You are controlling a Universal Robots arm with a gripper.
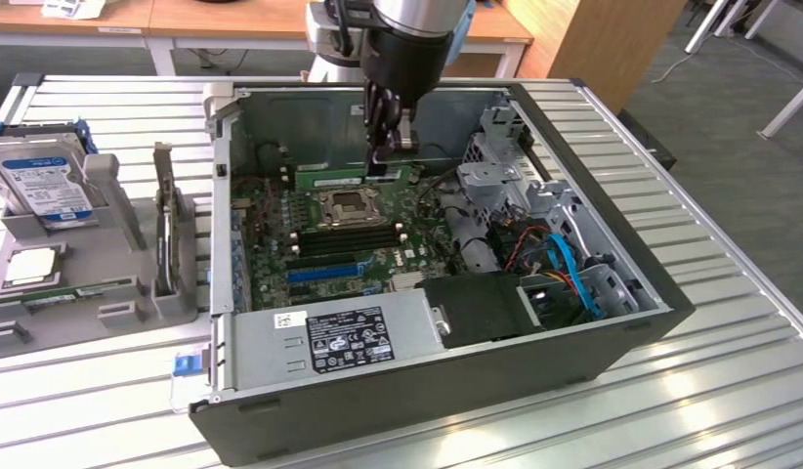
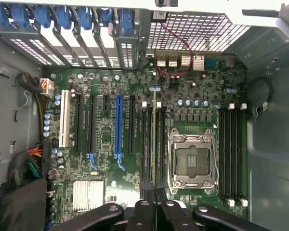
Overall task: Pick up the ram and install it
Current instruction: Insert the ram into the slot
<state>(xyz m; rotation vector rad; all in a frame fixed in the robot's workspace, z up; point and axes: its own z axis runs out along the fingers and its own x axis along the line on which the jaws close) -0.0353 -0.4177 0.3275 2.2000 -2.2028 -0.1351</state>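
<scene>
The ram (image 1: 356, 179) is a thin green stick held level inside the open computer case, over the memory slots between the CPU socket (image 1: 346, 206) and the blue expansion slot. My gripper (image 1: 383, 156) reaches straight down into the case and is shut on the ram's top edge. In the wrist view the ram (image 2: 154, 139) appears edge-on as a thin line running out from between my black fingers (image 2: 140, 211). It lies in line with the long black memory slots (image 2: 147, 144) beside the CPU socket (image 2: 192, 161). I cannot tell whether the ram touches a slot.
A second bank of memory slots (image 2: 231, 154) lies on the socket's other side. A blue expansion slot (image 2: 118, 125) is nearby. The power supply (image 1: 343, 337), drive cage (image 1: 506, 181) and blue cables (image 1: 577, 278) crowd the case. A grey fixture (image 1: 102, 313) holds a hard drive (image 1: 43, 186).
</scene>
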